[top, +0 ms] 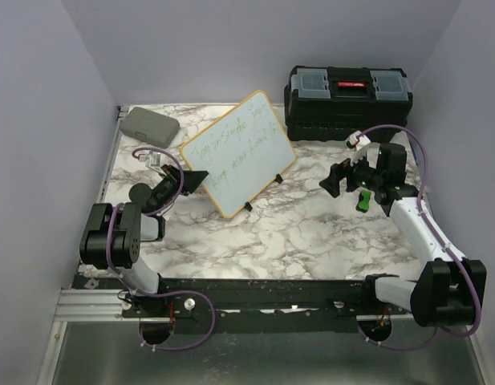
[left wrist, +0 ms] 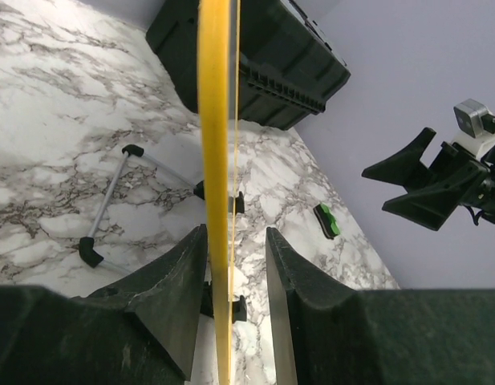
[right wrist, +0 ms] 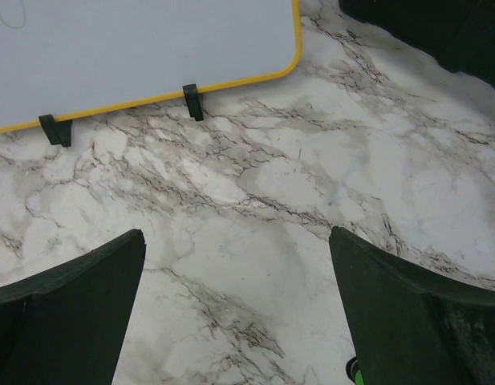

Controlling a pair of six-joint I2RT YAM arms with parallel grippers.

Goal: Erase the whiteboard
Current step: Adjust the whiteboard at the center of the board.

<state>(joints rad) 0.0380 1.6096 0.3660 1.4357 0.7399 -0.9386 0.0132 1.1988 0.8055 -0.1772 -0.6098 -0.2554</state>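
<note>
At centre of top view, whiteboard [top: 237,152] stands tilted on worktop [top: 311,233], green writing on its face. I see left gripper [left wrist: 236,233] open, jaws straddling board's yellow edge, gap showing on one side. Right gripper [top: 338,178] spread wide, empty, hovering right of board, below black toolbox [top: 347,92]

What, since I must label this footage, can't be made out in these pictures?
Top view: the green writing on the whiteboard is too small to read.
Left wrist view: the whiteboard shows edge-on, so its face is hidden.
Right wrist view: the green object is cut off by the bottom edge.
</note>
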